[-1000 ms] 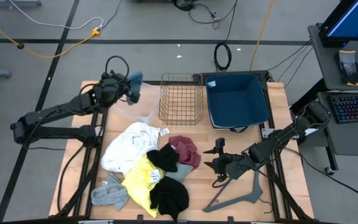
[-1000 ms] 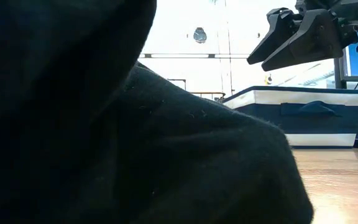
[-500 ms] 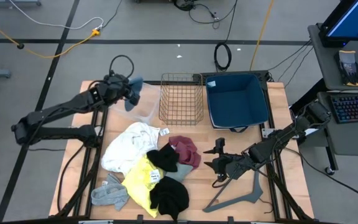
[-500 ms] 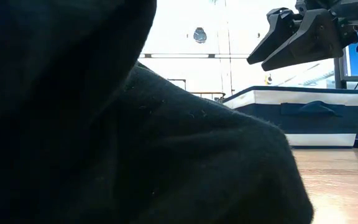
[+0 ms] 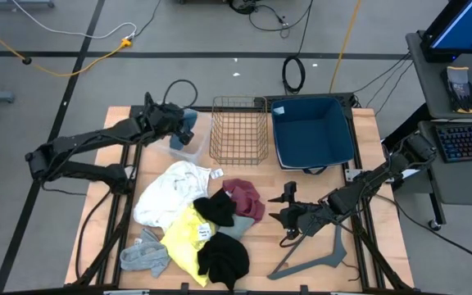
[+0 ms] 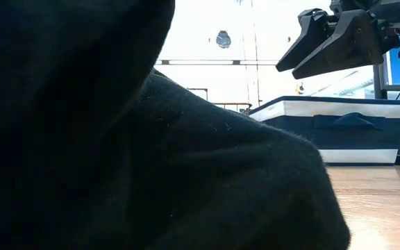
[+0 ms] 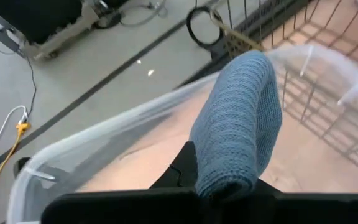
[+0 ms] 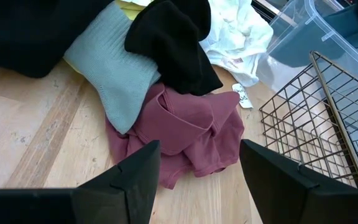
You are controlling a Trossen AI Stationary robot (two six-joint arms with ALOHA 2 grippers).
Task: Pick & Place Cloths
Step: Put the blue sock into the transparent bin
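The left gripper is up at the far-left part of the table, right over a clear plastic bin, and it's clenched on the teal-blue cloth — in the left wrist view the knit fabric bulges out from between the fingers, with the bin's see-through rim curving around it. The wire basket sits just beside the bin, and the blue fabric box is next to that.

The right gripper hangs low on the right side of the table, fingers partly open with nothing in them. In its wrist view it looks over the maroon cloth, which lies crumpled on the wood. The grey plastic hanger lies just beside that gripper, toward the near edge.

The rest of the cloths are in a loose pile mid-table:
- white cloth at the left of the heap
- yellow cloth under and beside it
- one black cloth touching the maroon one
- second black cloth at the near edge — it fills most of the low view
- grey cloth off at the near-left corner
- pale green knit piece tucked between the black and maroon ones
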